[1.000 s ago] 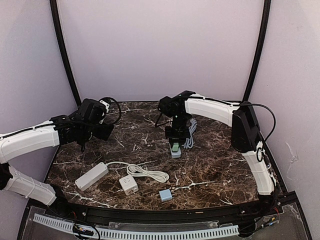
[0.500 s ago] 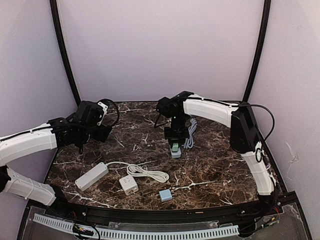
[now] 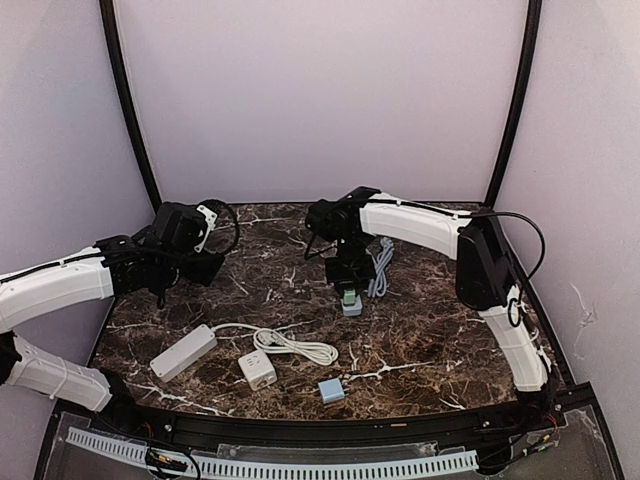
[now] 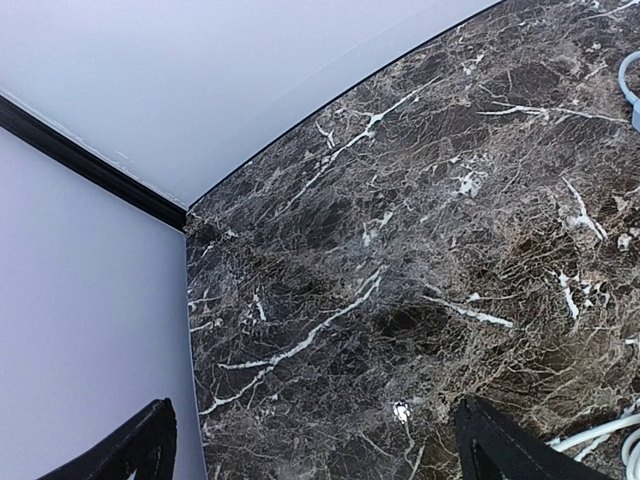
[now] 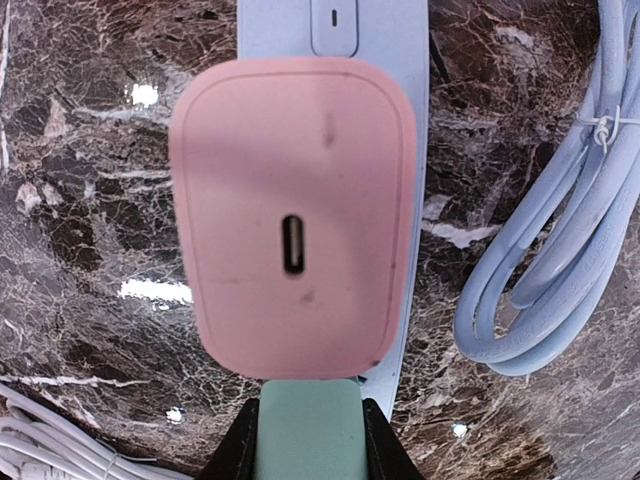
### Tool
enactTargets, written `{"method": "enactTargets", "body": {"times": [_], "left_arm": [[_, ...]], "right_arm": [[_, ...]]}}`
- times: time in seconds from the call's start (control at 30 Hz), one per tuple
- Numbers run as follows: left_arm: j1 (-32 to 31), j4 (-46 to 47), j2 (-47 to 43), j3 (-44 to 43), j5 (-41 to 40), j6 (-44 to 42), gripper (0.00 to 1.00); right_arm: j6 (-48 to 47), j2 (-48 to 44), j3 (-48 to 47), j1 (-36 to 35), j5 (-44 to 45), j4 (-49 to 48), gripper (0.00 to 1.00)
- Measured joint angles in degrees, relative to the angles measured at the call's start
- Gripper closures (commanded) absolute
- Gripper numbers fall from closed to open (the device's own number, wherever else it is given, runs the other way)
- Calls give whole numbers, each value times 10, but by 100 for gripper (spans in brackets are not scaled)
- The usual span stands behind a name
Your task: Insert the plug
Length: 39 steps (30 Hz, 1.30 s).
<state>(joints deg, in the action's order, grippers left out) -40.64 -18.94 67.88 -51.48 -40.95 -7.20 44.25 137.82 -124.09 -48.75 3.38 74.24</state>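
In the right wrist view a green plug (image 5: 307,430) sits between the black fingers (image 5: 235,452) of my right gripper (image 5: 307,445), which is shut on it. Just beyond it a pink charger (image 5: 292,215) stands plugged into a light blue power strip (image 5: 410,60). From above, the right gripper (image 3: 350,283) points down at the strip (image 3: 352,308), with the green plug (image 3: 351,296) at its tip. Whether the plug's prongs are in a socket is hidden. My left gripper (image 3: 205,265) hovers open over the table's back left; its fingertips (image 4: 500,450) frame bare marble.
A coiled light blue cable (image 3: 380,265) lies right of the strip. Nearer the front lie a white power strip (image 3: 183,352) with its white cord (image 3: 290,343), a white adapter (image 3: 257,368) and a small pale blue adapter (image 3: 331,390). Walls enclose the dark marble table (image 3: 430,330).
The right arm has shifted slightly down while still gripping the green plug. The left arm has barely moved.
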Motion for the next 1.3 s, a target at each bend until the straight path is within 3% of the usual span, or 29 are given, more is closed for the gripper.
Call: {"method": "enactTargets", "body": {"times": [0.6, 0.83, 1.07, 1.3], "left_arm": [[0, -8, 0, -2, 14, -1, 1], [0, -12, 1, -14, 16, -1, 1], [0, -13, 1, -17, 17, 2, 1], [0, -14, 1, -17, 17, 4, 1]], "right_arm": [[-9, 3, -32, -3, 6, 12, 100], [-9, -5, -20, -3, 5, 4, 73], [-5, -9, -14, -3, 3, -2, 62], [3, -18, -12, -3, -2, -12, 33]]}}
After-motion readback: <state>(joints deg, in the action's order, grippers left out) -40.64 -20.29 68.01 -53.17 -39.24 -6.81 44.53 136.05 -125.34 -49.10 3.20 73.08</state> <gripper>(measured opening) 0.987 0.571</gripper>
